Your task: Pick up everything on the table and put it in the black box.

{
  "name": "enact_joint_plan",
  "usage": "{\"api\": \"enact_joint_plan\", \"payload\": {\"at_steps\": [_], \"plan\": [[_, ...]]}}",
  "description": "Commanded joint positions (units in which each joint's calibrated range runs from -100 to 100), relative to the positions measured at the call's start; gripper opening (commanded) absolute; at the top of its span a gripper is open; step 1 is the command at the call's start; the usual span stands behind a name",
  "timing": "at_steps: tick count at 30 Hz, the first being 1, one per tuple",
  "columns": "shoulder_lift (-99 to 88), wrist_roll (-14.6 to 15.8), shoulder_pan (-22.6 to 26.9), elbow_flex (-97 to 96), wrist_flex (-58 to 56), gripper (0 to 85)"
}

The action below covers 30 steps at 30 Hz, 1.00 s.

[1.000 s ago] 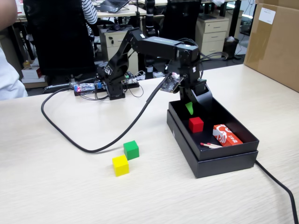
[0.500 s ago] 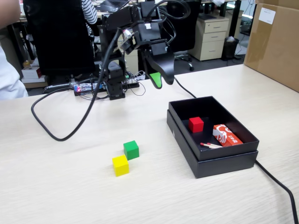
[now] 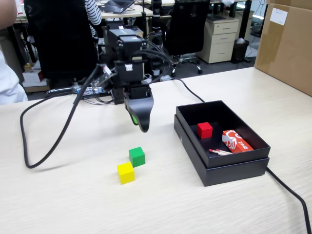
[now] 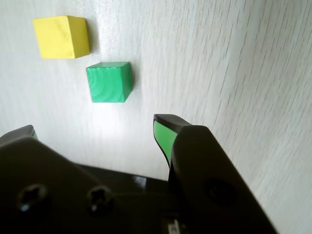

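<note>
A green cube (image 3: 137,156) and a yellow cube (image 3: 126,172) lie side by side on the pale table (image 3: 63,204). In the wrist view the green cube (image 4: 108,81) sits just ahead of the jaws and the yellow cube (image 4: 62,36) beyond it, up and to the left. A red cube (image 3: 204,129) rests inside the black box (image 3: 234,168) on the right. My gripper (image 3: 139,122) hangs above the table, a little behind the green cube, pointing down. In the wrist view the gripper (image 4: 92,126) is open, its green-lined jaws wide apart with nothing between them.
A red-and-white packet (image 3: 235,141) and a thin red-tipped stick (image 3: 220,151) also lie in the box. A black cable (image 3: 46,153) loops over the table's left part; another (image 3: 290,192) runs off at the right. A brown carton (image 3: 287,44) stands at the far right.
The arm has swung left from inside the box, lifted, then come down over the table behind the green cube. The red cube stays in the box.
</note>
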Motion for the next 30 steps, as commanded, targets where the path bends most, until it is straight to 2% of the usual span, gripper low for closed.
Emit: {"api": "enact_joint_plan", "payload": {"at_steps": [1, 22, 26, 30], "plan": [[1.9, -0.4, -0.2, 4.2, -0.1, 48.1], [22.6, -0.7, -1.8, 13.9, -0.1, 47.2], [24.2, -0.7, -1.9, 14.0, -0.1, 41.9], [25.5, -0.5, -2.0, 15.1, -0.1, 19.3]]}}
